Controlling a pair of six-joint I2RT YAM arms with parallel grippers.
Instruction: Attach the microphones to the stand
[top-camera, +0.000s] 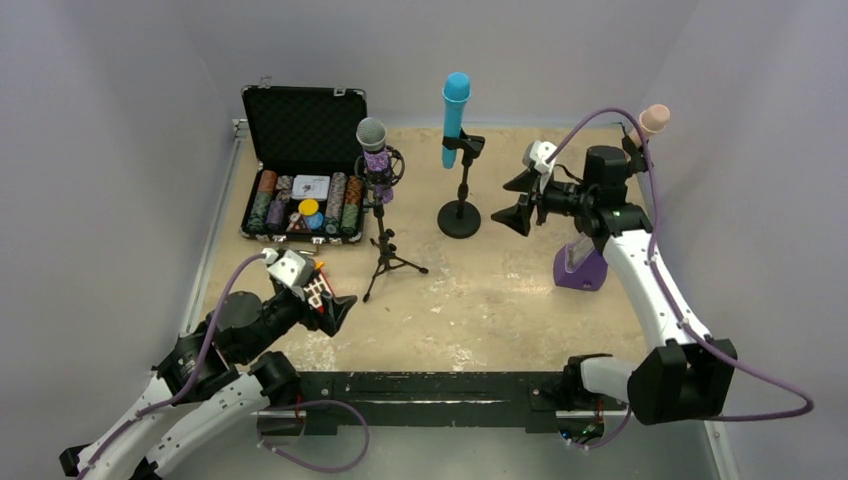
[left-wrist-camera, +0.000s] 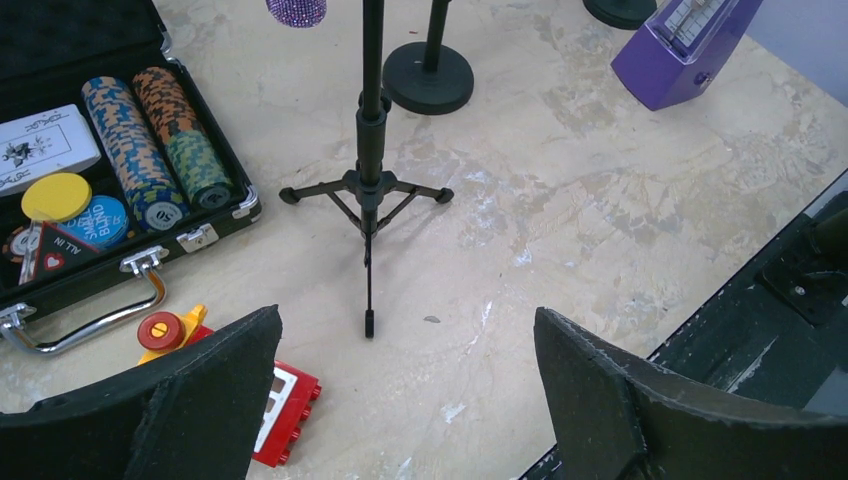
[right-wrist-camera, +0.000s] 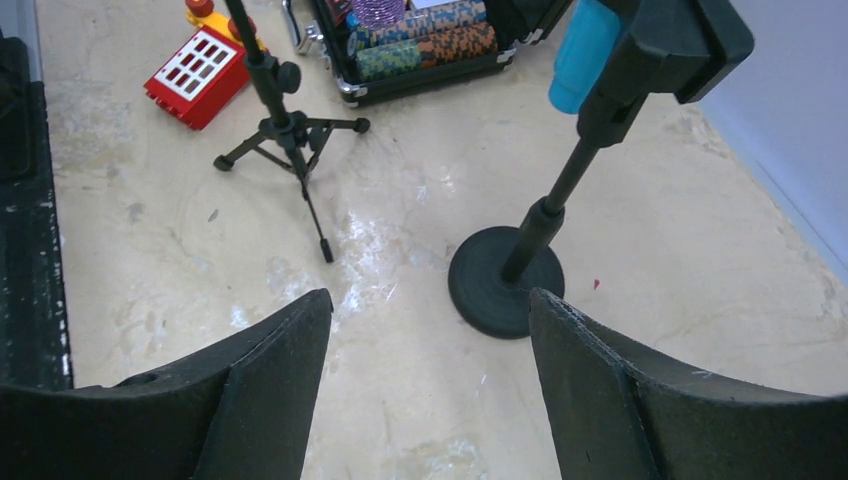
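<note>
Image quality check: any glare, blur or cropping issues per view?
Top external: even soft light, weak shadows, slightly soft detail. Left wrist: sharp tabletop, purple microphone cropped at top edge. Right wrist: blue microphone cropped at top, near gripper fingers dark, featureless.

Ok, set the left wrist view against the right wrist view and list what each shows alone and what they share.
Left wrist only: the purple metronome and the yellow disc in the case. Right wrist only: the blue microphone, held in the clip of the round-base stand. Both: the tripod stand, that round base, the poker chips in the case, and the red toy block.
</note>
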